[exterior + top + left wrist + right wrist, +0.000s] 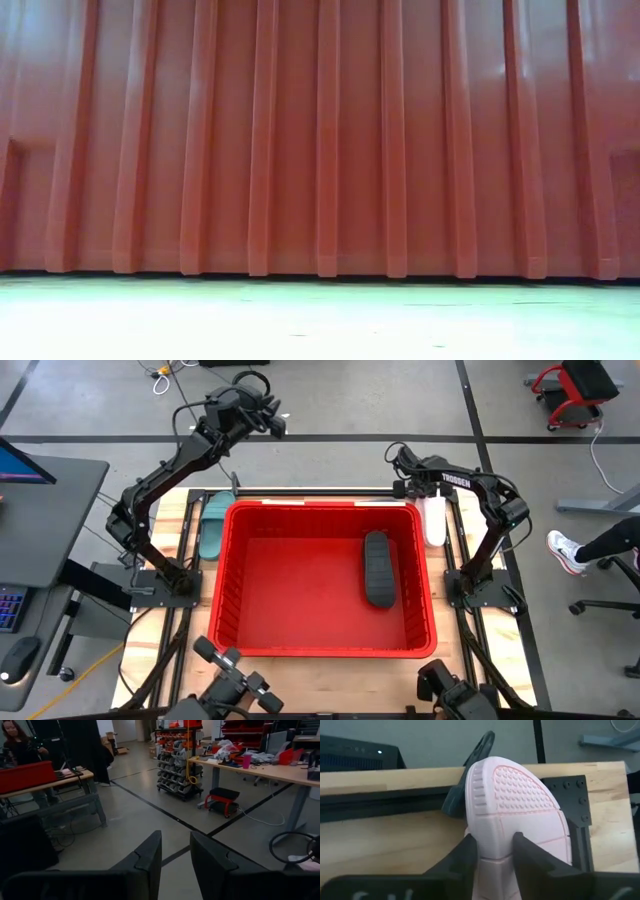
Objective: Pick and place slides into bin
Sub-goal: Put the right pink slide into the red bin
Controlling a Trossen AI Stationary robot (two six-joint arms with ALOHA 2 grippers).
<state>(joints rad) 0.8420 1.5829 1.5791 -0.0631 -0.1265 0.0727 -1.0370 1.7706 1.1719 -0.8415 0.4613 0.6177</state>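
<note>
- Beside the bin's right wall, at the far right corner of the worktop (pixel 300 685), the right hand (pixel 495 852) is down on a white slide (pixel 520 805); its two dark fingers (pixel 527 855) press against the ridged sole from either side, narrowed to the width of the sole's edge, so the hand has hold of it.
- From above, that white slide (pixel 434 520) lies on the wood between the red bin (pixel 235 560) and the right arm's frame, just outside the bin's rim.
- Inside the bin, a black slide (pixel 378 568) lies sole up on the floor of the tub, toward its right wall.
- Left of the bin, a teal-green slide (pixel 213 525) rests on the worktop, just beside the bin's left wall near the far corner.
- Raised beyond the worktop's far left edge, the left hand (pixel 175 857) points out over the room's floor; its fingers stand a little apart with a narrow gap between them and nothing in it.
- At table height the camera sees only the bin's ribbed red wall (pixel 320 140), standing on the worktop.
</note>
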